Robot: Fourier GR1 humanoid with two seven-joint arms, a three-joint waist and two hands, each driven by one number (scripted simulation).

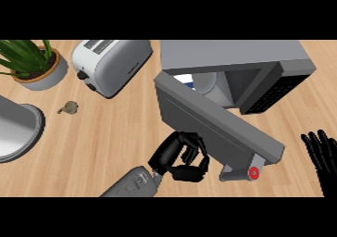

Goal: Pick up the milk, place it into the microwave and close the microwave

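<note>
milk (187, 79) inside microwave (267, 60) | left robot hand (181, 159) curled against door (212, 125)

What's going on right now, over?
Left hand fingers curled against grey microwave door, door half open. Right hand resting open at right edge. White-and-blue milk carton inside microwave.

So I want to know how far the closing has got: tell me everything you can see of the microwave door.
The microwave door is a flat grey panel with a lighter grey handle bearing a red dot at its free end. It stands partly open, swung out from the grey microwave toward the robot, and a white-and-blue item shows inside through the gap. The left robot hand, fingers curled, is against the door's outer face near the handle. The right robot hand rests open, apart.
</note>
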